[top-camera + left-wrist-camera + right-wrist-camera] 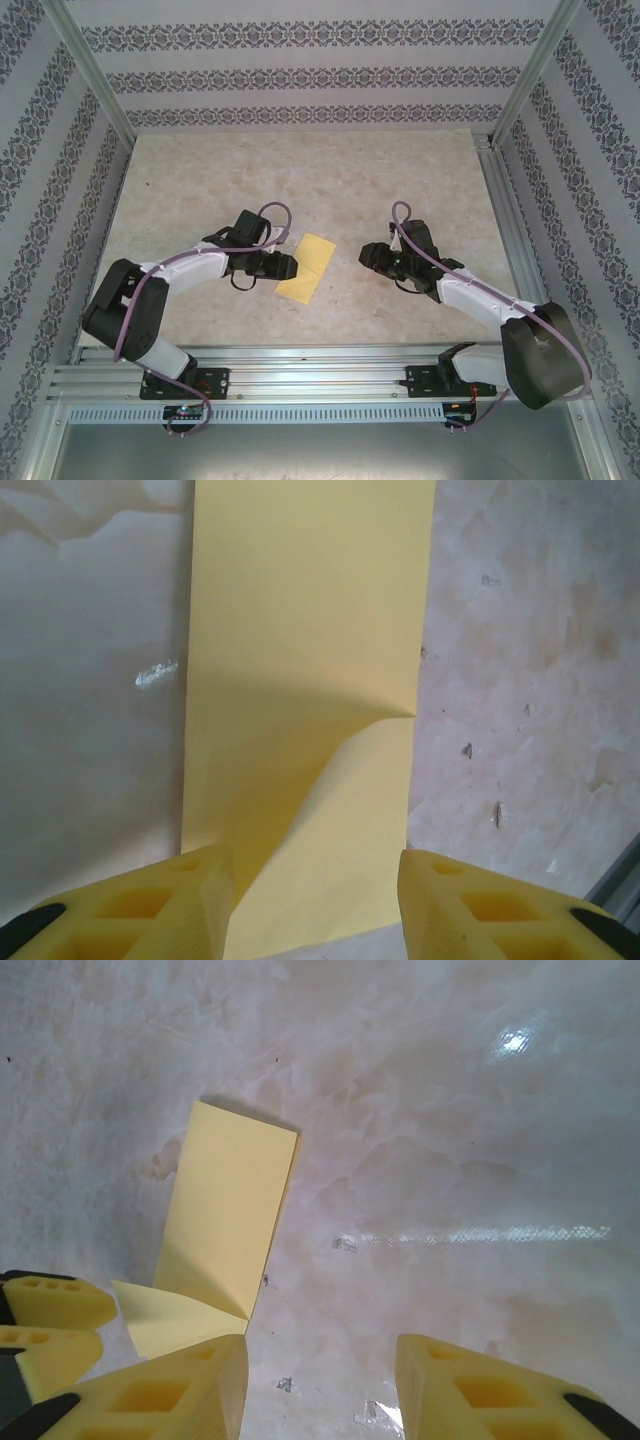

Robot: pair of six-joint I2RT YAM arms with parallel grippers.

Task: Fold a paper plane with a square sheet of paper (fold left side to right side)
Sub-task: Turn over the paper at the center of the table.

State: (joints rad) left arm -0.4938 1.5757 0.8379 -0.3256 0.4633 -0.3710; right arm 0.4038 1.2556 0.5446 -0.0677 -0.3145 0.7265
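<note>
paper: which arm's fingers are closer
The left arm's fingers, right at the edge of the yellow paper; the right arm's fingers sit off across bare table.

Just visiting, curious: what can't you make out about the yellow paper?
Left wrist view: the sheet of paper is cut off by the top edge; the left hand covers its near corners.
Right wrist view: the right hand hides its near corner.
Top view: too small to show its fine creases.

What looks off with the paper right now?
The yellow paper, folded to a strip, is not lying flat: its end by the left tool curls up from a kink on one edge. No tear visible.
</note>
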